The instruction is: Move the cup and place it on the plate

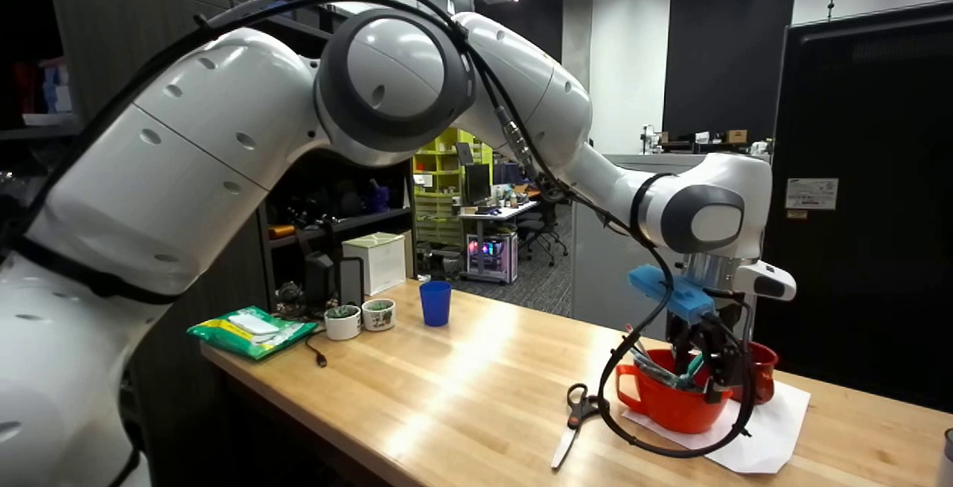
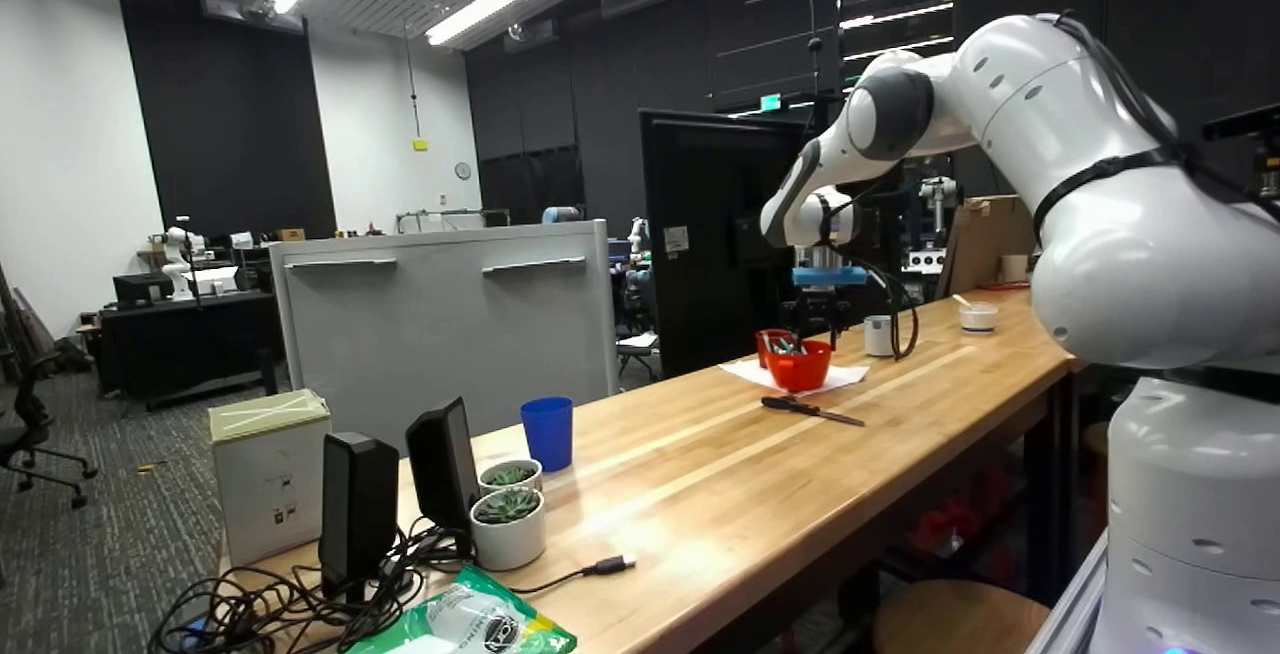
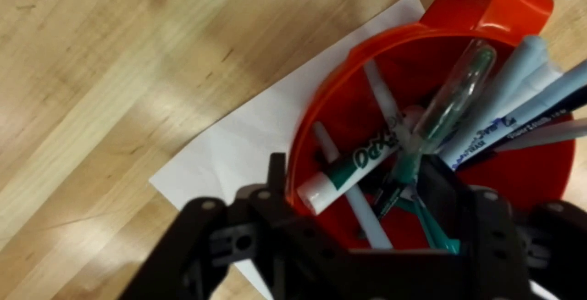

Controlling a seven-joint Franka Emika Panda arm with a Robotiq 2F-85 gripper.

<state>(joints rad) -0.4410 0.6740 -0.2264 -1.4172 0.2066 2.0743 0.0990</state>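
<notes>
The cup, a wide low red vessel with a handle, holds several markers and pens. It shows in both exterior views (image 1: 677, 406) (image 2: 800, 370) and in the wrist view (image 3: 493, 8). It stands upright over the plate, a white angular sheet (image 1: 778, 427) (image 2: 845, 375) (image 3: 238, 146). My gripper (image 1: 700, 375) (image 3: 357, 176) is open at the cup, pointing down. In the wrist view one finger is outside the rim and the other is inside among the markers. The fingers are wide apart, with part of the rim between them. The cup's underside is hidden.
A red mug (image 1: 765, 373) (image 2: 773, 342) stands right behind the cup. Scissors (image 1: 575, 421) (image 2: 810, 411) lie beside it. A blue cup (image 1: 435, 304) (image 2: 547, 434), potted plants (image 1: 342, 323) and a green packet (image 1: 253, 330) are farther along the table. A white mug (image 2: 880, 336) stands nearby.
</notes>
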